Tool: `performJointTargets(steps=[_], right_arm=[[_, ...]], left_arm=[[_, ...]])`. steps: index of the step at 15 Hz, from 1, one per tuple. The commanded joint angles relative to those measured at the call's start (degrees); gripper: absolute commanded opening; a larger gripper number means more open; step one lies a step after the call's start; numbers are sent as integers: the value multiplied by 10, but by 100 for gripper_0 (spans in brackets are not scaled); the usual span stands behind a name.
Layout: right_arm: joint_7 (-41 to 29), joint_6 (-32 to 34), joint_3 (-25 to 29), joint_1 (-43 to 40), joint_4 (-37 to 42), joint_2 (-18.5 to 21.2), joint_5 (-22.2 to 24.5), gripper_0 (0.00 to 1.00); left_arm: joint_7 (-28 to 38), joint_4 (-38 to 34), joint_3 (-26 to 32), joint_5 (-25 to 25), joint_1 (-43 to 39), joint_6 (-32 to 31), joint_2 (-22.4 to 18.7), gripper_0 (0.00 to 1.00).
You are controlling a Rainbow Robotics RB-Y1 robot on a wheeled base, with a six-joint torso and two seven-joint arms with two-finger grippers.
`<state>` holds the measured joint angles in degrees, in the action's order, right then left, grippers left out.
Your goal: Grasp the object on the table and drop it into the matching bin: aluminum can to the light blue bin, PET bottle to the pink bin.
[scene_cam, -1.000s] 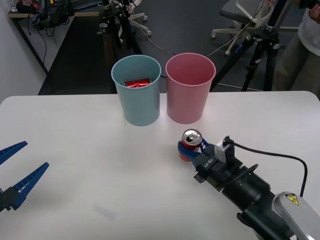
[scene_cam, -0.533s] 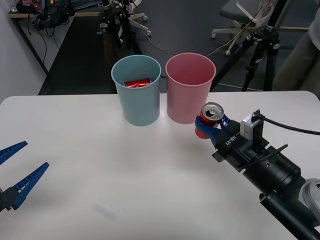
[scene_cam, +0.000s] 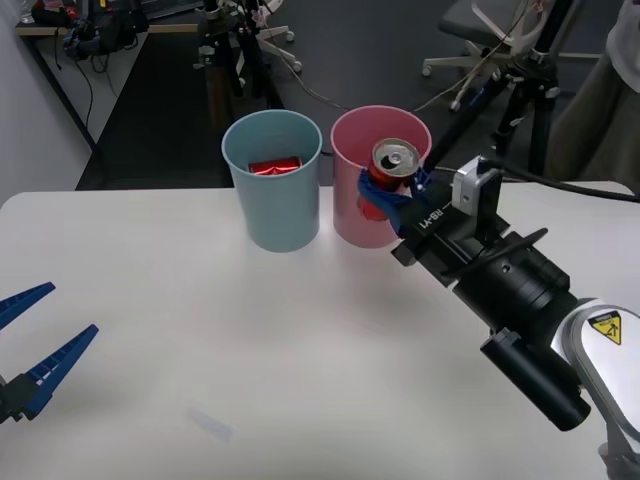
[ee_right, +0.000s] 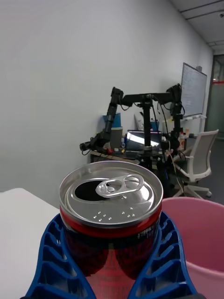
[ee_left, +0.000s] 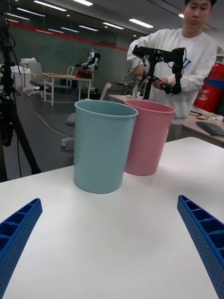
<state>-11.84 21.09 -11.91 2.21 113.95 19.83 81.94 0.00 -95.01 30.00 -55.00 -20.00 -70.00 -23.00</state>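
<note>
Waiting well above the near left edge of the white desk (scene_cam: 180, 330), the left claw (scene_cam: 38, 345) idles with its fingers spread apart. Farther in, the right claw (scene_cam: 390, 192) is clamped around the aluminum can (scene_cam: 392, 170), holding it upright, lifted clear of the desk, at the front wall of the pink bin (scene_cam: 380, 140). Its proper home, the light blue bin (scene_cam: 272, 180), stands just beside the pink one, on the robot's left. Judging by that, the carry must travel leftward past the pink rim before any release.
</note>
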Motion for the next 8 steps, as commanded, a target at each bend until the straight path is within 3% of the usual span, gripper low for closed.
performJointTargets(steps=[1,8], right_arm=[[-23,-4,-18,68,-44,-37,46,0],[-33,-63,-58,234,-203,-84,52,0]], left_arm=[[0,0,0,0,0,0,0,100],[0,0,0,0,0,0,0,100]])
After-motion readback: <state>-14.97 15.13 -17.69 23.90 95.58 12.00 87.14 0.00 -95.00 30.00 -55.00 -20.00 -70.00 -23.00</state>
